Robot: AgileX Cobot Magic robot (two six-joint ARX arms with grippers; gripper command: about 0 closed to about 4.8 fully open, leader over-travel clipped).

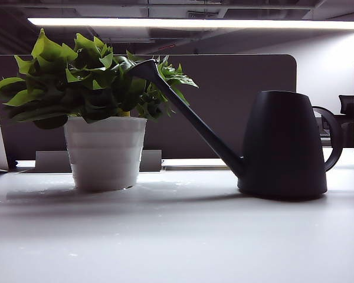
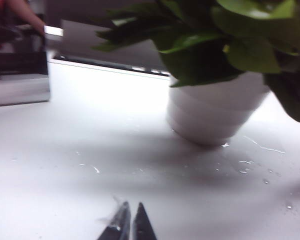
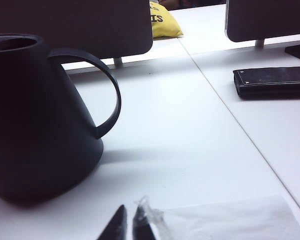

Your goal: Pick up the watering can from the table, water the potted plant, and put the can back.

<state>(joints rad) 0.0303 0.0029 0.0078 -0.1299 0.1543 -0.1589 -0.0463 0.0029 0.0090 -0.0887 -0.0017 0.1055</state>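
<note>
A wide, smooth white tabletop (image 1: 177,236) fills the foreground of the exterior view, where neither arm is visible. In the left wrist view, the left gripper (image 2: 129,223) sits low over the table with its two dark fingertips drawn together, nothing between them; small water droplets (image 2: 246,162) speckle the surface ahead of it. In the right wrist view, the right gripper (image 3: 128,223) likewise rests low and closed on nothing, just beside a sheet of thin translucent white paper (image 3: 230,220) lying flat on the table.

Beyond the left gripper stands the potted plant (image 1: 103,112), bushy with bright and dark green leaves in a white ribbed, tapered round pot. To its right, well apart at the base, the matte dark grey-black plastic watering can (image 1: 282,144) stands upright on the table, its long thin spout slanting up to the plant's foliage and its loop handle turned away from the pot, near the right gripper.

Farther back lie a flat black case (image 3: 272,81), a yellow bag with dark lettering (image 3: 164,24) and a dark grey partition panel (image 1: 236,106).
</note>
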